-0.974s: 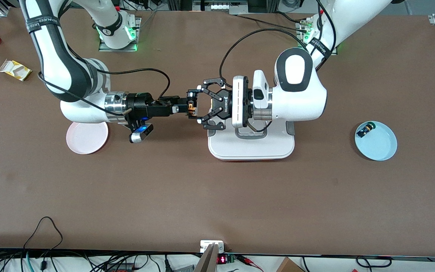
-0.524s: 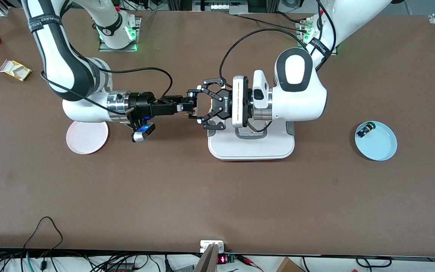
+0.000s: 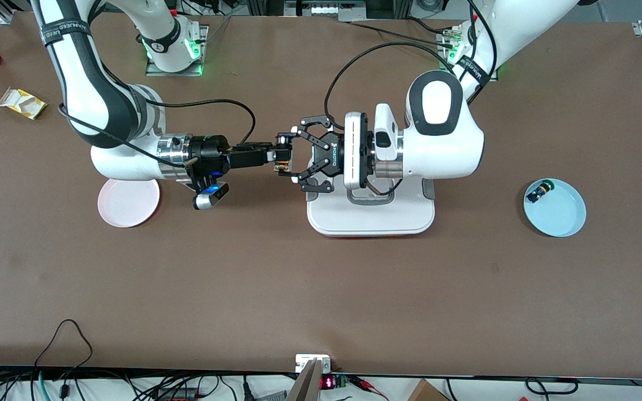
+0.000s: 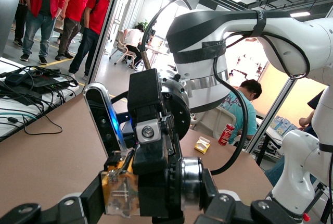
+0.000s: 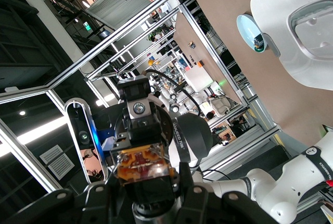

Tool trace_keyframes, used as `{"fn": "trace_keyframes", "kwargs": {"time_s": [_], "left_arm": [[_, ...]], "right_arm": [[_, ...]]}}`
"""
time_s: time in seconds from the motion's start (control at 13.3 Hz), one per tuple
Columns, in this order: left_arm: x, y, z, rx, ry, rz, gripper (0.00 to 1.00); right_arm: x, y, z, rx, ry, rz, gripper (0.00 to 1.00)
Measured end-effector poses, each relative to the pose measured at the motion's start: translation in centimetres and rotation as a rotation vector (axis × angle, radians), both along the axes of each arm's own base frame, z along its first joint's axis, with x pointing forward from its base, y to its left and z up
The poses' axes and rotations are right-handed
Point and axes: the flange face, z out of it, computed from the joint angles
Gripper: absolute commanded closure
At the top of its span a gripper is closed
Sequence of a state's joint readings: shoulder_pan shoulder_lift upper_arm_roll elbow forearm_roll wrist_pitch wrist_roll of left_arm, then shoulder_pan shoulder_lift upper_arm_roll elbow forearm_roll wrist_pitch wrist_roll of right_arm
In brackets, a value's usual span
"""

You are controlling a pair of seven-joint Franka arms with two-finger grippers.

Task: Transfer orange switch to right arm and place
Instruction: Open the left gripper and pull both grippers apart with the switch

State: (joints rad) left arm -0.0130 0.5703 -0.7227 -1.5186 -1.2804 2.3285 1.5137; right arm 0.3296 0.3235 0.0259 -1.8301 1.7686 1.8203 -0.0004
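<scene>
- right gripper meeting left gripper in the air over the brown table, just off the white tray's edge toward the right arm's end.
- orange switch caught between both: right gripper's slim fingers clamped on it, left gripper's open-link fingers spread wide around it.
- front view giving only a sliver of orange; left wrist view showing the switch's tan rear block up close against the right gripper's black body; right wrist view showing the same block from the opposing end.
- both forearms level, wrists pointed at each other.
- pink plate under the right wrist; blue plate holding a second button toward the left arm's end.
</scene>
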Motion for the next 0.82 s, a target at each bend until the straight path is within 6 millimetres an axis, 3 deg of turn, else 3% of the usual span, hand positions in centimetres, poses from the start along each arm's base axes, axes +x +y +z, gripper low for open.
{"fn": "trace_keyframes", "kwargs": {"time_s": [0.07, 0.82], "left_arm": [[0.0, 0.0, 0.0, 0.0, 0.0, 0.0, 0.0], [0.0, 0.4, -0.8, 0.008, 0.012, 0.0, 0.0]], "right_arm": [[0.0, 0.0, 0.0, 0.0, 0.0, 0.0, 0.76], [0.8, -1.1, 0.4, 0.004, -0.012, -0.024, 0.77]]}}
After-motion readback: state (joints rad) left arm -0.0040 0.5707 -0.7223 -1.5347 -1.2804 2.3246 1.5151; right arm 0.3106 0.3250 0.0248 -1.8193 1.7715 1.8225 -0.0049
